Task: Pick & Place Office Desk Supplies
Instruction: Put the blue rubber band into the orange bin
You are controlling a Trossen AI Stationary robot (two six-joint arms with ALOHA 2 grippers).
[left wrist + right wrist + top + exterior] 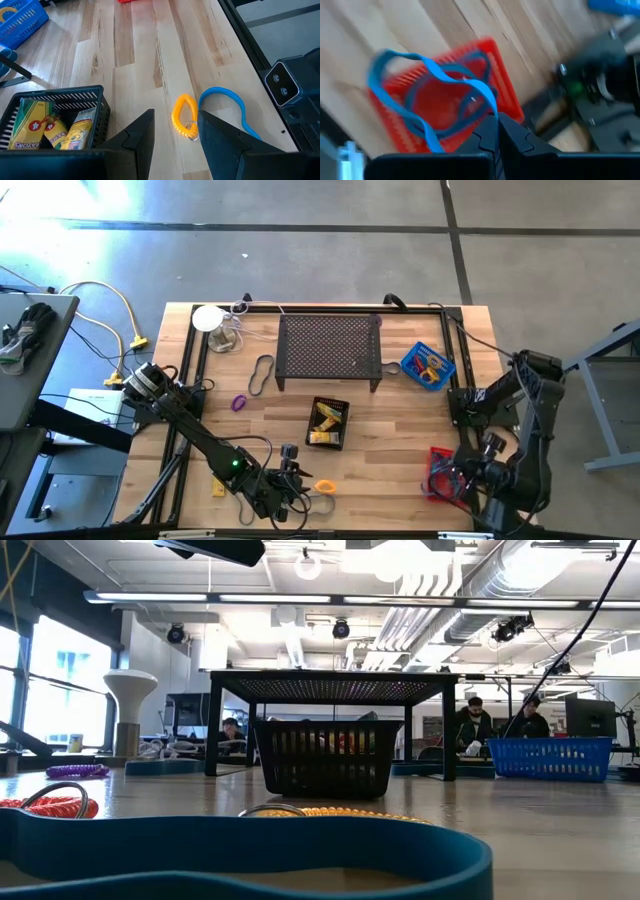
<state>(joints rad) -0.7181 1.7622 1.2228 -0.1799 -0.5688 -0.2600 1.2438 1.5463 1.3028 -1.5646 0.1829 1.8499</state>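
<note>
R pincer (496,131) clamped on floppy blue band (410,90) over red mesh basket (495,80); L pincer (175,137) agape — coiled orange ring (184,116) on the table beyond.

High view: overhead, facing straight down on the whole surface (390,430) and both arms. Low view: at surface height near the front edge, facing level across to the room beyond. Left wrist view: close, angled down past its end effector (175,132). Right wrist view: very close above the red basket (470,100). The black basket (328,423) appears in high, low and left wrist views.
</note>
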